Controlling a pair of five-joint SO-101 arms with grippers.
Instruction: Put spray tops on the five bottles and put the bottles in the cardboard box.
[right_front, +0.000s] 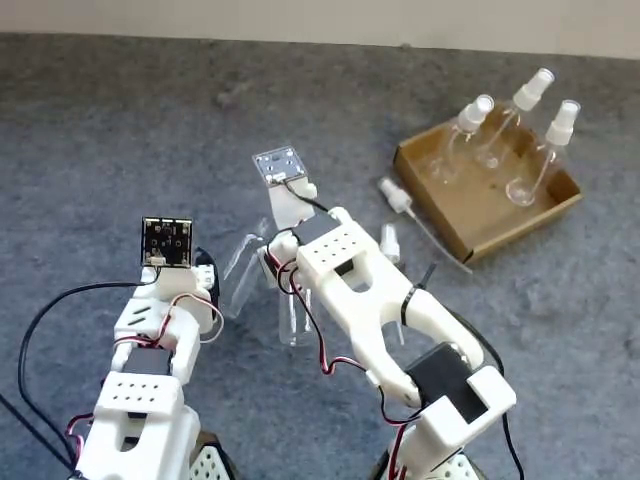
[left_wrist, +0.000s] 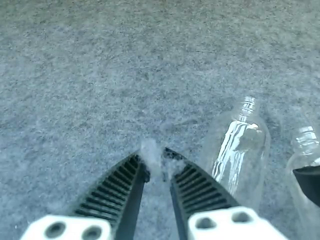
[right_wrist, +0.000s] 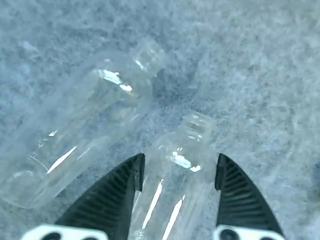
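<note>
Two clear bottles without tops lie on the grey carpet. My right gripper (right_wrist: 177, 162) is part open around one bottle (right_wrist: 172, 200), a finger on each side, its open neck pointing away from the camera. The second bottle (right_wrist: 80, 140) lies beside it, apart. From above, the first bottle (right_front: 293, 315) sits under the right arm and the other bottle (right_front: 238, 272) lies just left of it. My left gripper (left_wrist: 156, 162) is shut with nothing in it, hovering over bare carpet next to that second bottle (left_wrist: 240, 145). Two loose spray tops (right_front: 397, 197) (right_front: 390, 240) lie between the arms and the cardboard box (right_front: 490, 240).
The cardboard box sits at the back right and holds three bottles with spray tops (right_front: 510, 120). The carpet at the left and far side is open. Cables trail beside the left arm's base (right_front: 40, 320).
</note>
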